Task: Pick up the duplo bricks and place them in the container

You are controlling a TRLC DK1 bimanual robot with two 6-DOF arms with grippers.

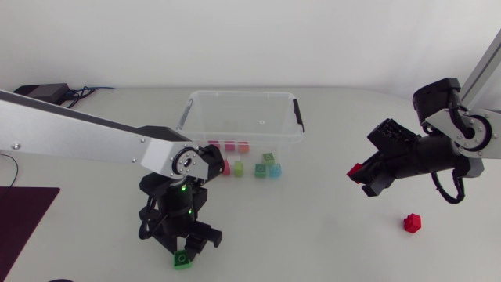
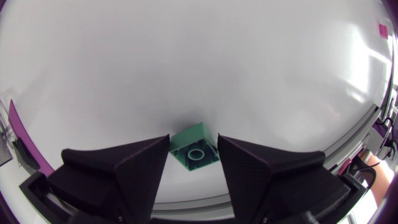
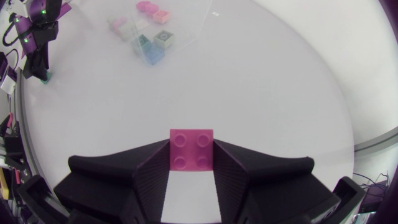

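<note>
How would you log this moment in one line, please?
left jaws: open around green brick; right jaws: shut on red brick; container: holds bricks

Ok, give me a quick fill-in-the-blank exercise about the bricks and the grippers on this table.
1. The duplo brick at the left gripper is ___ in colour.
2. The gripper shut on the pink brick belongs to my ___ arm.
3. The loose red brick lies on the ___, outside the clear container.
Missing words: green; right; table.
</note>
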